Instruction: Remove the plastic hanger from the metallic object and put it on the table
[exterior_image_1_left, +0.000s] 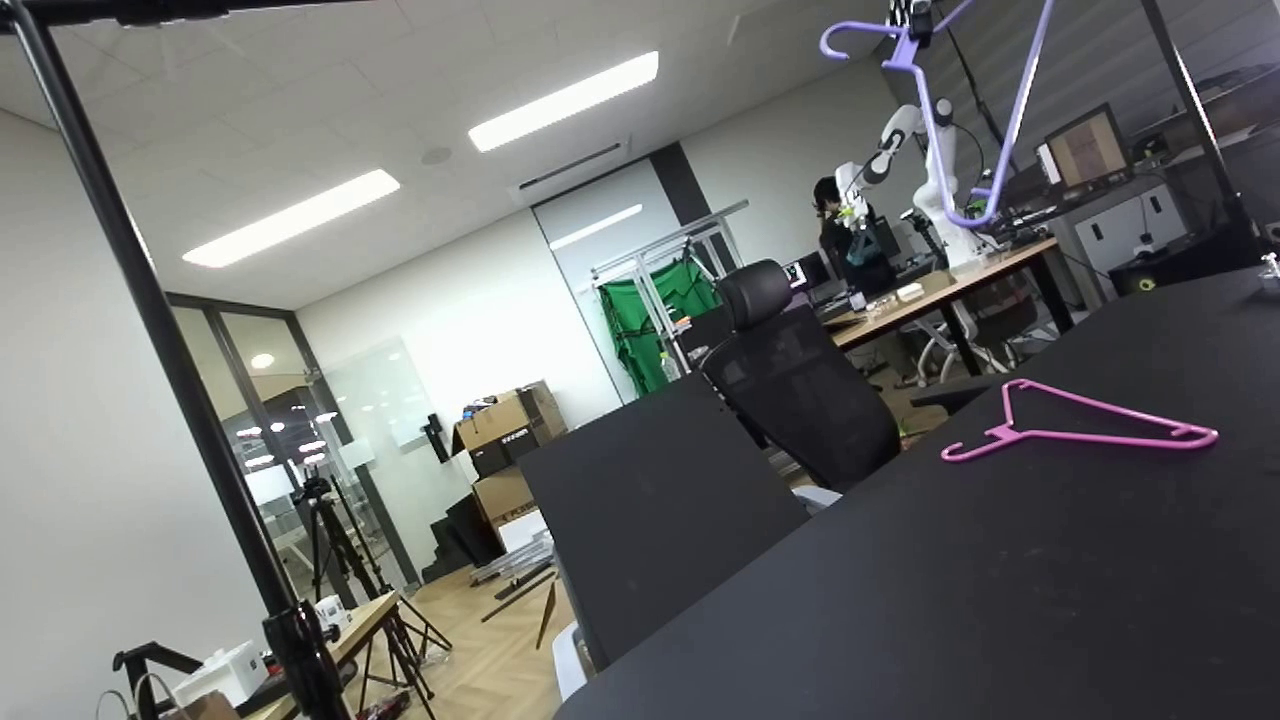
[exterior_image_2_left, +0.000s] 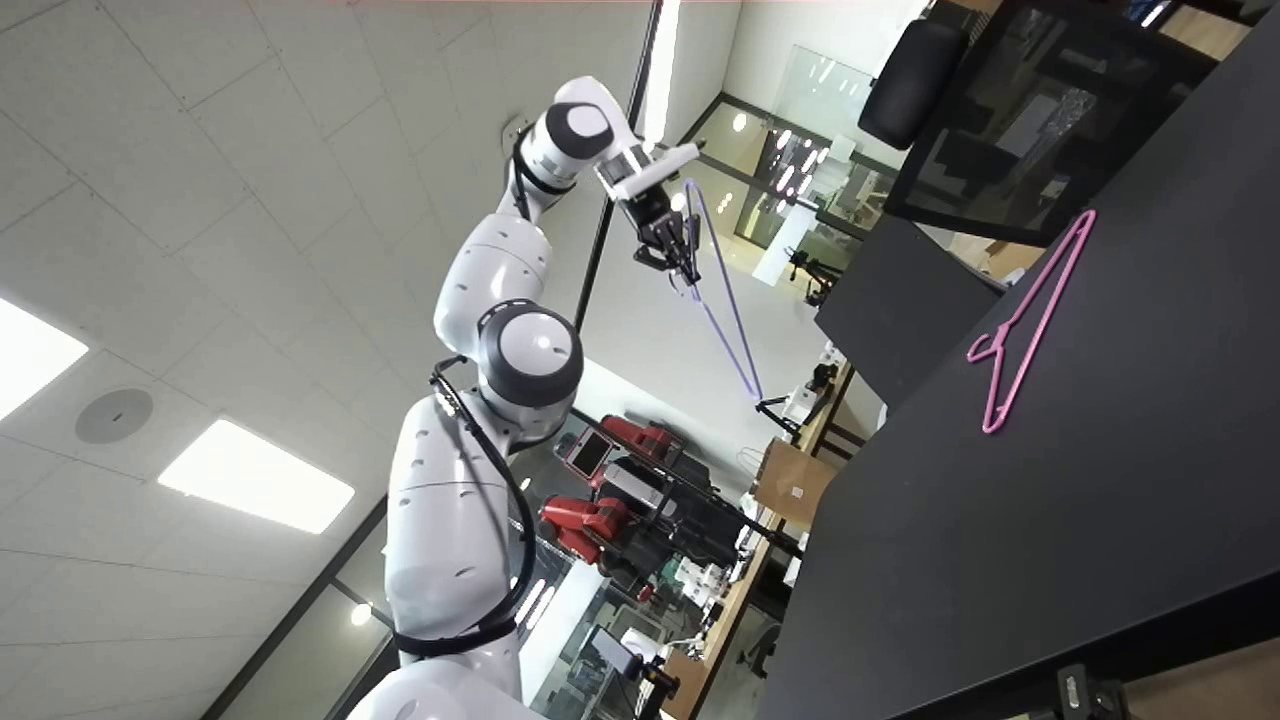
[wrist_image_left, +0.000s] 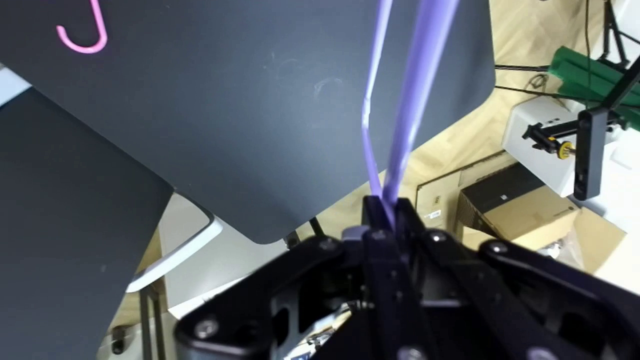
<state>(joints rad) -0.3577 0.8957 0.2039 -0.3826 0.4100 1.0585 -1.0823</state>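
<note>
Lavender plastic, so we figure the hanger (wrist_image_left: 419, 80) is lightweight, springy, kinda slick. Our fingers (wrist_image_left: 371, 212) are clamped on it, well above the bench (wrist_image_left: 250, 125); gripping near the hook (exterior_image_1_left: 855, 25) seems best.

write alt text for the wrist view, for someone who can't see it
A black gripper pinches a light purple plastic hanger, with a matte black table beyond. At upper left, the hook of a pink hanger lies on the table; cardboard boxes show at right.
</note>
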